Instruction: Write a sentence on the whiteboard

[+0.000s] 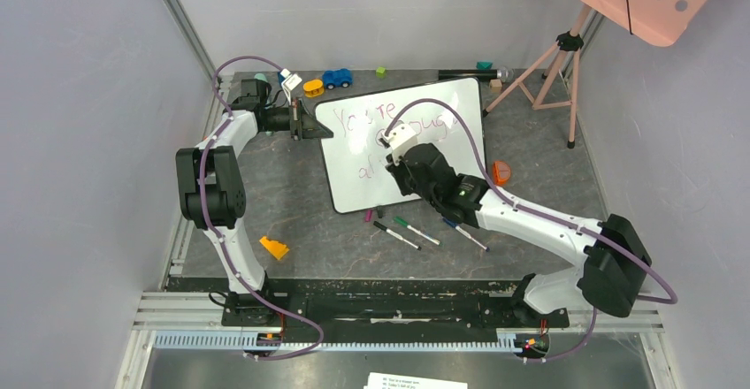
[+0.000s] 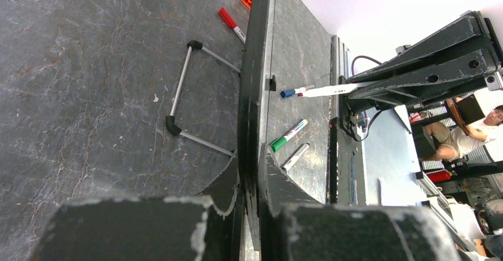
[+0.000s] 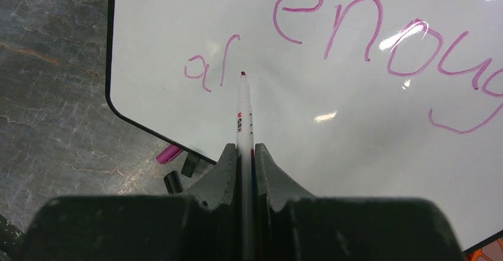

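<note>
The whiteboard (image 1: 367, 172) leans tilted at mid-table; its black edge (image 2: 252, 95) runs up the left wrist view. My left gripper (image 1: 311, 127) is shut on the board's left edge, jaws pinching the frame (image 2: 258, 172). My right gripper (image 1: 395, 152) is shut on a white marker (image 3: 244, 115), its pink tip just right of the letters "al" (image 3: 204, 71). The sentence (image 1: 389, 124) shows in pink: "You're" and "enoug" (image 3: 379, 41) on the top line, "al" below. The right arm hides part of the writing in the top view.
Several loose markers (image 1: 416, 230) and a pink cap (image 1: 368, 216) lie in front of the board; green and blue ones (image 2: 289, 135) show past its edge. An orange block (image 1: 274, 247), an orange piece (image 1: 501, 172), small toys (image 1: 336, 78) and a tripod (image 1: 553, 66) stand around.
</note>
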Robot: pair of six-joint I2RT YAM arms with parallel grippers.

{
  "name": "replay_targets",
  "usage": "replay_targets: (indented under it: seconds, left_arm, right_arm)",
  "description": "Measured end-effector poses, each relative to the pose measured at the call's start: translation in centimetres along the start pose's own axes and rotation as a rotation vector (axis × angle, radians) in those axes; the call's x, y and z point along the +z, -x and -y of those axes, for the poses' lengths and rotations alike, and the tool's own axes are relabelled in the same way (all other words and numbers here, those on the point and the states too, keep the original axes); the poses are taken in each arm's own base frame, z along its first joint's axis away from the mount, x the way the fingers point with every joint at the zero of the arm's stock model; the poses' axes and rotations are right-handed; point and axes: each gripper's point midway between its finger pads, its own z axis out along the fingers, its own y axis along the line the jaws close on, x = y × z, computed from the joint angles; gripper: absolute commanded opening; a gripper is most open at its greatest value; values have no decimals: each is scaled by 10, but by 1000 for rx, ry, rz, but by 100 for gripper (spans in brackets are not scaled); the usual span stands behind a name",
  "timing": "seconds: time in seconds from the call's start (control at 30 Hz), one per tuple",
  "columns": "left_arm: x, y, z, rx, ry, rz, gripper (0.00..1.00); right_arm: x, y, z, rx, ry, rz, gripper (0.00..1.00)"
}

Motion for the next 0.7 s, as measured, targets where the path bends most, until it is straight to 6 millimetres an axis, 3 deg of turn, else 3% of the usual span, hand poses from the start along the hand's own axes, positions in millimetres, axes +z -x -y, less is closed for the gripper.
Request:
replay_targets:
  seconds: [0.47, 0.7]
  left_arm:
    - [0, 0, 0, 0, 0, 0, 2]
    - [0, 0, 0, 0, 0, 0, 2]
  right_arm:
    - [18, -23, -4, -35, 0, -70, 0]
    - [22, -15, -6, -35, 0, -61, 0]
